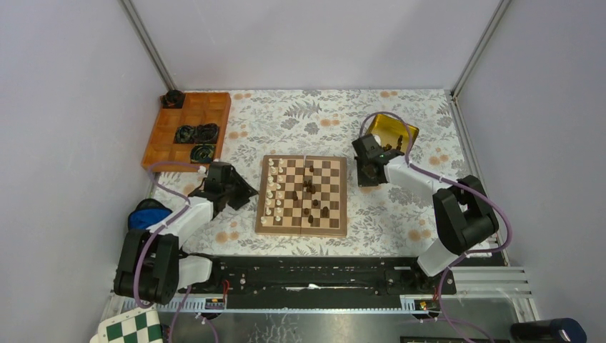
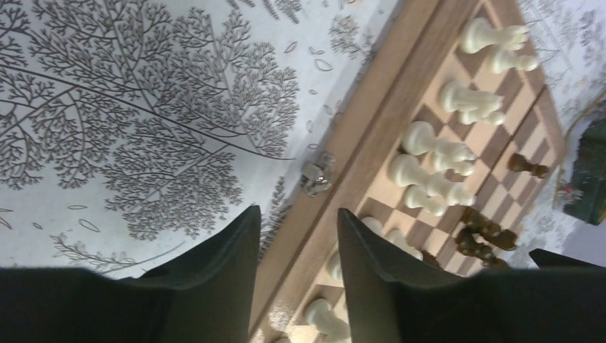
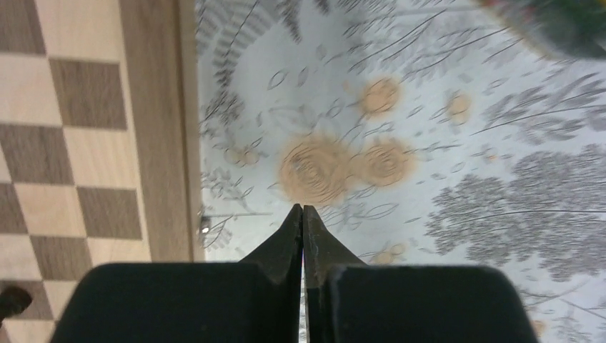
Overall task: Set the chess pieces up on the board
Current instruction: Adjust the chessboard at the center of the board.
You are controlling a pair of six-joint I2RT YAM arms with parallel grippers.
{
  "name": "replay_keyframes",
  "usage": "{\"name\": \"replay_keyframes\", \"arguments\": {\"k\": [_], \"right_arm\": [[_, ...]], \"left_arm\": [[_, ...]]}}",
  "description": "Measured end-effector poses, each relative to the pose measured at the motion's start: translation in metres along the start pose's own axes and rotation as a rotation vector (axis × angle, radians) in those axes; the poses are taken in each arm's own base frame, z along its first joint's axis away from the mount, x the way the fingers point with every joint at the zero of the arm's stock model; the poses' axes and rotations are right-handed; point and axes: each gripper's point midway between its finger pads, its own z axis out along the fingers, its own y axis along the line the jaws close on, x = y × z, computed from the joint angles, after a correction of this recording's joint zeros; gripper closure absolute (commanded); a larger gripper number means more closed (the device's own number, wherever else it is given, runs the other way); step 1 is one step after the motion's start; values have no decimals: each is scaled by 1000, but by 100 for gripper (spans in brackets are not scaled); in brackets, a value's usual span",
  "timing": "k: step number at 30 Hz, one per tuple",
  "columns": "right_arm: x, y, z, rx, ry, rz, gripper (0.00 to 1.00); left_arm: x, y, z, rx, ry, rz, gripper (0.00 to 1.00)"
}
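Note:
The wooden chessboard [image 1: 333, 214] lies mid-table. Several cream-white pieces [image 1: 274, 190] stand in its two left columns. Several dark brown pieces [image 1: 311, 193] stand loosely around its middle. My left gripper [image 1: 246, 191] is open and empty, just off the board's left edge. In the left wrist view its tips [image 2: 296, 218] straddle the board's border [image 2: 371, 136], with white pieces [image 2: 429, 153] and dark pieces [image 2: 480, 236] beyond. My right gripper [image 1: 368, 175] is shut and empty over the cloth, right of the board. In the right wrist view its tips [image 3: 303, 209] are beside the board's edge [image 3: 154, 128].
An orange compartment tray [image 1: 204, 107] with black ring items [image 1: 196, 133] stands at the back left. A yellow tin [image 1: 391, 132] stands at the back right, behind the right gripper. A blue object [image 1: 150, 214] lies by the left arm. A green-and-white checkered board [image 1: 136, 330] lies at the near left.

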Motion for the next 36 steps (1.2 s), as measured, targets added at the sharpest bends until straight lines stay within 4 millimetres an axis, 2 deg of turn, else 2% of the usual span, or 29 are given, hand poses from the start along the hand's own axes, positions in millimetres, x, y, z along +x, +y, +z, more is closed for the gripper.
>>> {"name": "replay_keyframes", "arguments": {"k": [5,13,17,21,28,36], "right_arm": [[24,18,4,-54,33,-13,100],[25,34,8,-116,13,2,100],[24,42,14,-145,10,9,100],[31,47,26,-157,39,5,100],[22,58,31,-187,32,11,100],[16,60,34,-173,39,10,100]], "left_arm": [[8,9,7,-13,32,-63,67],[11,6,15,10,40,-114,83],[15,9,19,4,56,-133,86],[17,8,23,10,64,-144,88],[15,2,29,43,72,-162,90],[8,-3,35,48,69,-168,92]]}}
